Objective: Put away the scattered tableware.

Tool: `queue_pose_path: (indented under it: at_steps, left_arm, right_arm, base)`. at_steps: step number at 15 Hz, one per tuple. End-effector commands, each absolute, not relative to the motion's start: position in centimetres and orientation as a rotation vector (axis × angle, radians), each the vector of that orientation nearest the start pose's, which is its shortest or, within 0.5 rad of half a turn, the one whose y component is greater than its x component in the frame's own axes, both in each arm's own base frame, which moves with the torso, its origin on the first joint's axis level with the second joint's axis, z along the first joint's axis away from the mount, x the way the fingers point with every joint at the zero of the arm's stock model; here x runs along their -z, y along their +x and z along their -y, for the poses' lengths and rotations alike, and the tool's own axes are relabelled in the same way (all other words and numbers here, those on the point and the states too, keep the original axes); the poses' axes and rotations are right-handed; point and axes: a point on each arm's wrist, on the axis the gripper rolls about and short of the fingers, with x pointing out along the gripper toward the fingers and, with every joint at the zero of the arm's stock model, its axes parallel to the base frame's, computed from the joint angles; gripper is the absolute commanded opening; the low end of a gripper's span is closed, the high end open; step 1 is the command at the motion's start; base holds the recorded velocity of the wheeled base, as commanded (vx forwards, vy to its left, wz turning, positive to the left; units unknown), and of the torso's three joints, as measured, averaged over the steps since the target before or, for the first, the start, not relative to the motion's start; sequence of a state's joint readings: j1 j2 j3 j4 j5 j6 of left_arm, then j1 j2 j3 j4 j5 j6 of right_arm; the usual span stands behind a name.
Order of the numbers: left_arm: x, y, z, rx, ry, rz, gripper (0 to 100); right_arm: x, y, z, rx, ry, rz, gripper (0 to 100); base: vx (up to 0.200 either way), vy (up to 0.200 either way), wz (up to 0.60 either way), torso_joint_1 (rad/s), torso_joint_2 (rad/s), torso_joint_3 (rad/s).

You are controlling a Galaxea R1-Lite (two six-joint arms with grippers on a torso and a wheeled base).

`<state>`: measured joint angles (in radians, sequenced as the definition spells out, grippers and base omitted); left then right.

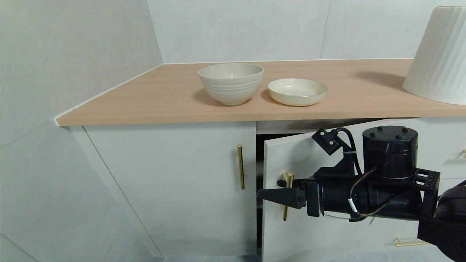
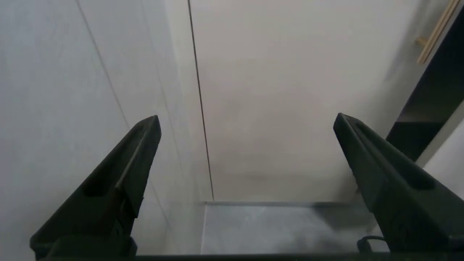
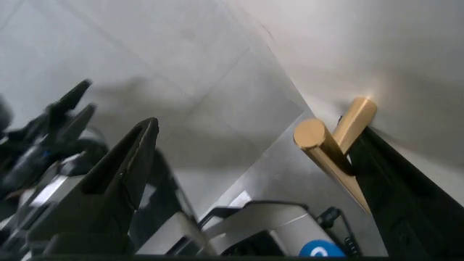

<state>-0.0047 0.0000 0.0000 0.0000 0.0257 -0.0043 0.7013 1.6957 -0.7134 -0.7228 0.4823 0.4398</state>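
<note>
The bowl (image 1: 230, 85) and dish (image 1: 297, 91) sit side by side toward the counter's (image 1: 145, 105) left end. Expect both to be stiff, smooth, breakable and fairly light, so pinch each by its rim. Your right gripper (image 1: 269, 189) is spread around the door handle (image 3: 330, 145); your left gripper (image 2: 246, 127) gapes empty.

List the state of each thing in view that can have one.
Deep bowl: upright, empty.
Shallow dish: upright, empty.
Left cabinet door: shut.
Right cabinet door: partly open.
Right gripper: open, door handle between its fingers.
Left gripper: open, holding nothing.
</note>
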Motion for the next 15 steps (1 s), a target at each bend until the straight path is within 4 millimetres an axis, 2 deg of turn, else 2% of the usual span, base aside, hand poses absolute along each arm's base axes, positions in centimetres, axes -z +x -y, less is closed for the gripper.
queue_pose_path:
  at_steps: [1, 4, 7, 8, 9, 10, 11, 12, 14, 15]
  left_arm:
    - [-7.6, -2.3, -0.1, -0.021, -0.006, 0.002, 100]
    - [-7.9, -2.3, -0.1, -0.021, -0.005, 0.023, 100]
    - [-10.4, -3.1, 0.1, 0.057, -0.002, 0.120, 100]
    - [-12.6, -3.4, 0.4, 0.223, 0.000, 0.061, 100]
    - [-14.6, -3.5, 0.6, 0.310, -0.007, -0.007, 100]
    - [-15.5, -3.2, 0.7, 0.350, -0.014, -0.051, 100]
    - [-17.4, -2.1, 0.9, 0.424, -0.030, -0.121, 100]
    - [-19.2, 0.0, 1.0, 0.490, -0.051, -0.195, 100]
    - [-21.1, 3.4, 1.3, 0.572, -0.078, -0.286, 100]
    - [-21.2, 5.3, 1.6, 0.658, -0.099, -0.341, 100]
  right_arm:
    - [-17.4, 21.3, -19.4, -1.106, 0.357, -0.507, 100]
    - [-17.2, 21.2, -19.3, -1.105, 0.353, -0.513, 100]
    - [-17.4, 21.0, -19.1, -1.108, 0.353, -0.501, 100]
    - [-17.5, 20.8, -19.0, -1.109, 0.355, -0.499, 100]
    - [-17.5, 20.7, -18.8, -1.107, 0.355, -0.499, 100]
    - [-17.6, 20.6, -18.7, -1.107, 0.355, -0.495, 100]
    - [-17.6, 20.4, -18.6, -1.106, 0.356, -0.496, 100]
    - [-17.5, 20.1, -18.3, -1.106, 0.356, -0.499, 100]
    - [-17.5, 19.9, -18.1, -1.105, 0.357, -0.501, 100]
    - [-17.5, 19.8, -18.1, -1.105, 0.357, -0.500, 100]
  base:
    - [0.000, 0.000, 0.00, 0.000, 0.00, 0.000]
    - [0.000, 0.000, 0.00, 0.000, 0.00, 0.000]
    - [0.000, 0.000, 0.00, 0.000, 0.00, 0.000]
    - [0.000, 0.000, 0.00, 0.000, 0.00, 0.000]
    - [0.000, 0.000, 0.00, 0.000, 0.00, 0.000]
    - [0.000, 0.000, 0.00, 0.000, 0.00, 0.000]
    - [0.000, 0.000, 0.00, 0.000, 0.00, 0.000]
    - [0.000, 0.000, 0.00, 0.000, 0.00, 0.000]
    - [0.000, 0.000, 0.00, 0.000, 0.00, 0.000]
    - [0.000, 0.000, 0.00, 0.000, 0.00, 0.000]
